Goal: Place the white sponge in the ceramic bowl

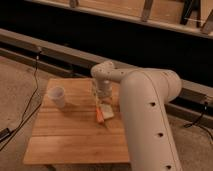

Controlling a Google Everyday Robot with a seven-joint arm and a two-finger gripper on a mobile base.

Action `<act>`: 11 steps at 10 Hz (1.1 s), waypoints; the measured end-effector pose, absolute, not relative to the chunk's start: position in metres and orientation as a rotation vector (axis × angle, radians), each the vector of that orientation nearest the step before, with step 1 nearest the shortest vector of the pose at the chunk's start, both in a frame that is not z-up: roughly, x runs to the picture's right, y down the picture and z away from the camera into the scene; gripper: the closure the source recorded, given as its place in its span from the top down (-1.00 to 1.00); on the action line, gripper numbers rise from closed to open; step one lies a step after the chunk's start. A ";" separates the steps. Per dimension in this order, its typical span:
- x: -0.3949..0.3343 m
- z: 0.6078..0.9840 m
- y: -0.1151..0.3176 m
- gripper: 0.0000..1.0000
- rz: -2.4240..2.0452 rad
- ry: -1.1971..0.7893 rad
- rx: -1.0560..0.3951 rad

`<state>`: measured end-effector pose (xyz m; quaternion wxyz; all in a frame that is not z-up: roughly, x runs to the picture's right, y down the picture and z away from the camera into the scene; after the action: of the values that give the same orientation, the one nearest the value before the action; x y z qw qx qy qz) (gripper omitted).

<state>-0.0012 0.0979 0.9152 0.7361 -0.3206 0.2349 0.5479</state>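
Sponge [106, 112] just beneath hand [102, 96]

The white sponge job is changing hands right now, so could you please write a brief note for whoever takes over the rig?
End effector: open, empty, low over the table, just behind the white sponge.
Sponge: lying on the table beside an orange carrot. A white cup stands apart, toward the camera's left.
Ceramic bowl: not visible, possibly hidden behind the arm.
Done: nothing yet.
Left: grasp the sponge, locate the bowl, place the sponge inside.
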 end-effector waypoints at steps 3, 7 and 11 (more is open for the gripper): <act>0.004 0.915 0.091 0.30 1.221 0.509 -0.696; 0.008 0.916 0.096 0.30 1.226 0.520 -0.697; 0.005 0.918 0.100 0.30 1.222 0.525 -0.703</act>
<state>0.0049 0.0998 0.9180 0.7300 -0.3195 0.2384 0.5552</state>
